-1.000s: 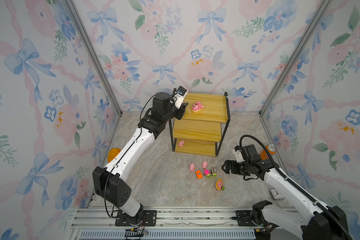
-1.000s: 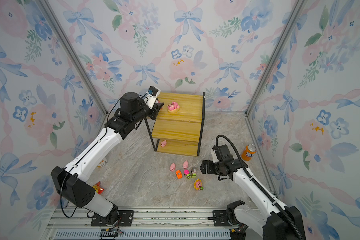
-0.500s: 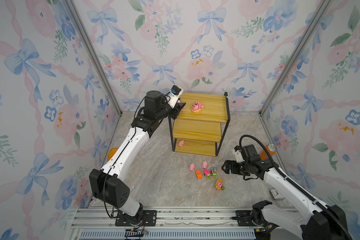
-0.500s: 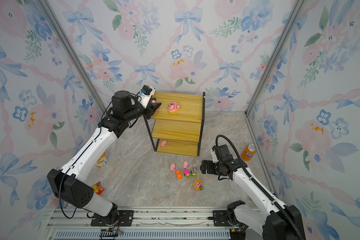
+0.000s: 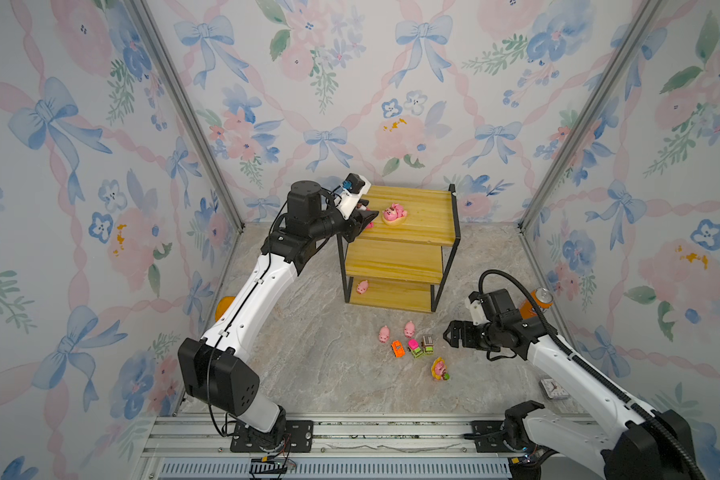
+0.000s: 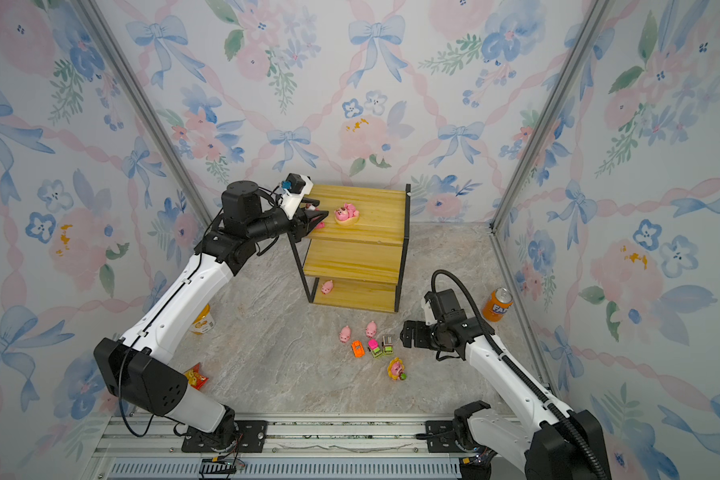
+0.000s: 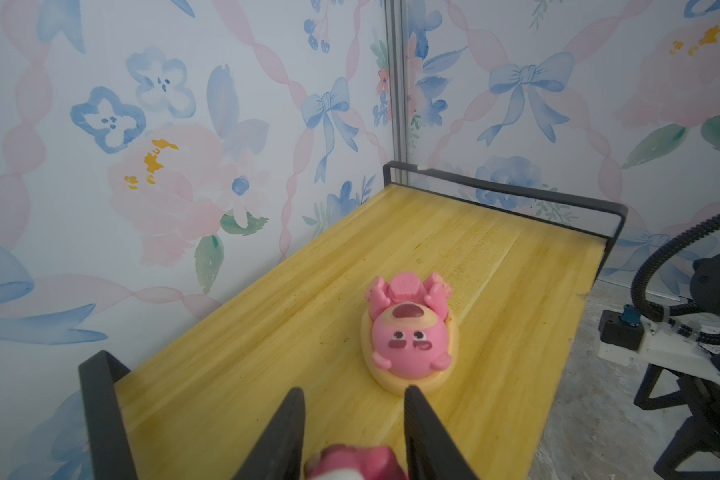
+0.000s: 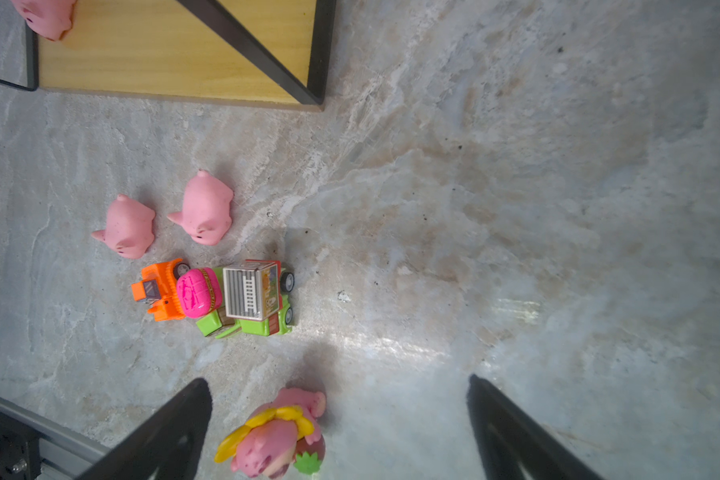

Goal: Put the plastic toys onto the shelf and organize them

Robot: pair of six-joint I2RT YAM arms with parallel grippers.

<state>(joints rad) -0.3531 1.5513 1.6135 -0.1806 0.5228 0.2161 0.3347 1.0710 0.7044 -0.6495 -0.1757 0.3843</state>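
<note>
Pink figurine (image 7: 350, 463) sits within the left gripper (image 7: 353, 390), over the shelf (image 7: 246, 353).

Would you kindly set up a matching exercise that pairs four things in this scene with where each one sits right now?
Things:
1. bear lying on a pale yellow base
2. lone pale pink pig
3. orange car
4. soda can

Places:
A. floor, in front of the shelf
B. top board
C. floor, by the side wall
D. bottom board

Pairs: 1-B, 2-D, 3-A, 4-C.
</note>
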